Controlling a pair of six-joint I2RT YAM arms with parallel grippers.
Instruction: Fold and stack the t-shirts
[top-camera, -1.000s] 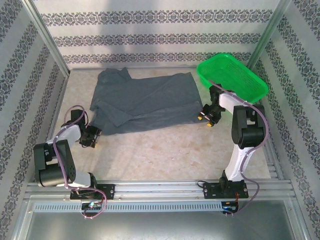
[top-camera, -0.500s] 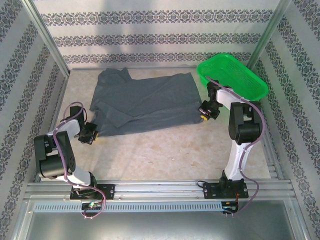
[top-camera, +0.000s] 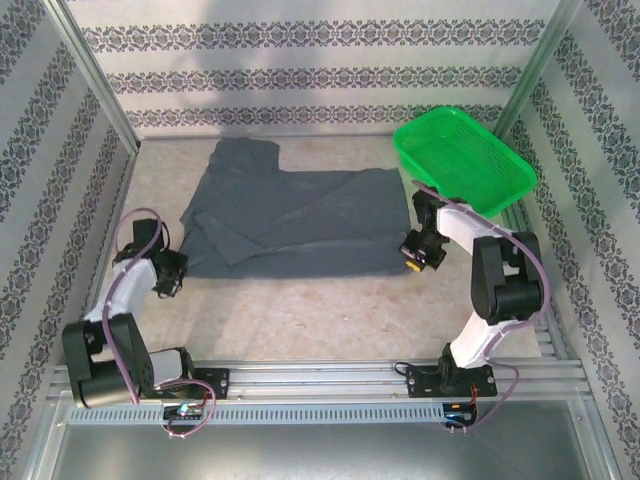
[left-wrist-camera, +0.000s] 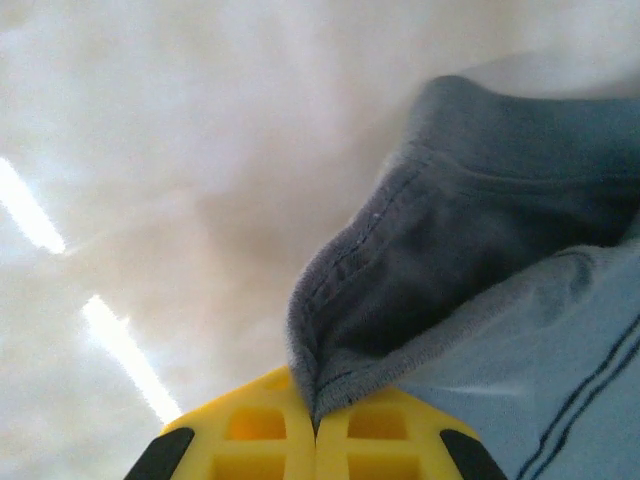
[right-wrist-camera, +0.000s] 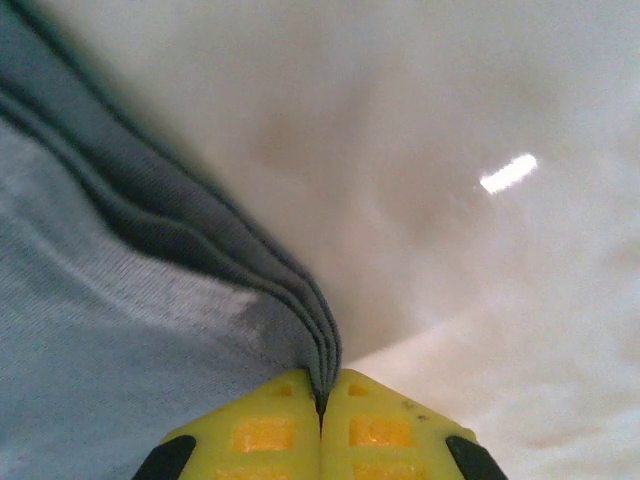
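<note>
At its near corners, the left gripper (left-wrist-camera: 315, 430) and right gripper (right-wrist-camera: 322, 400) are pinching the t-shirt (top-camera: 300, 215), fingers (left-wrist-camera: 250, 428) pressed tight on cloth that is probably handling soft and limp.

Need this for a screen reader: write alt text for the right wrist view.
The right gripper, yellow-tipped, is shut on the layered edge of the dark grey t-shirt, which spreads left; pale table lies to the right.

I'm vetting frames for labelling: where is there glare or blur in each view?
Left wrist: two glare streaks on the blurred table; t-shirt hem sharp at the left end effector. Right wrist: one glare spot, table soft, pinched folds crisp at the right end effector. Top external: even light, sharp throughout.
</note>
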